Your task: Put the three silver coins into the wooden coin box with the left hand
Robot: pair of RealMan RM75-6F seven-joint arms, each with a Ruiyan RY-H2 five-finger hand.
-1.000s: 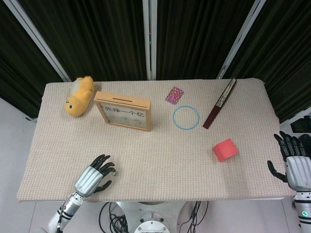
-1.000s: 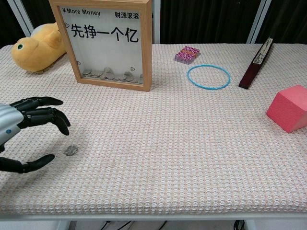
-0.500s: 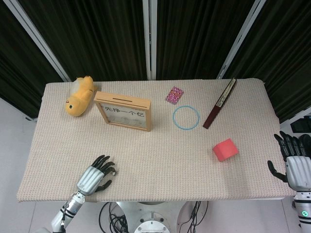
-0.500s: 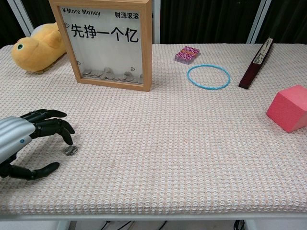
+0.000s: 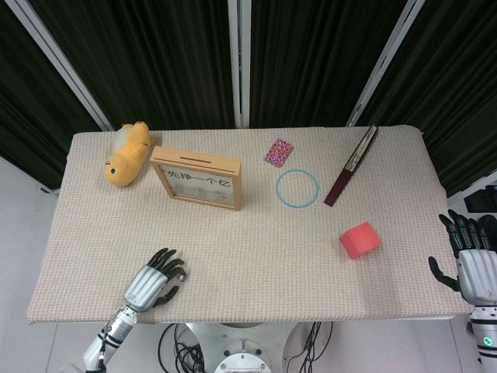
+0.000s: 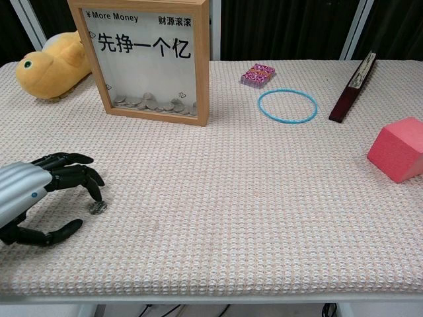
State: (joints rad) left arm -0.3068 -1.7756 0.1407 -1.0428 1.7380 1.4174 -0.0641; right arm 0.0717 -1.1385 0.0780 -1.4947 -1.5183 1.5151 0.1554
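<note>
Coin box: the wooden coin box (image 6: 147,59) stands upright at the far left of the table (image 6: 251,218), slot on top; behind its clear front a layer of silver coins (image 6: 152,103) lies along the bottom
Loose coin: one silver coin (image 6: 98,208) flat on the cloth near the front left edge, well apart from the box
Left hand: left hand (image 6: 39,195) arched over that coin, fingers spread and curled down, one fingertip just at it, nothing grasped
Right hand: right hand (image 5: 470,260) off the table's right edge, fingers released and apart
</note>
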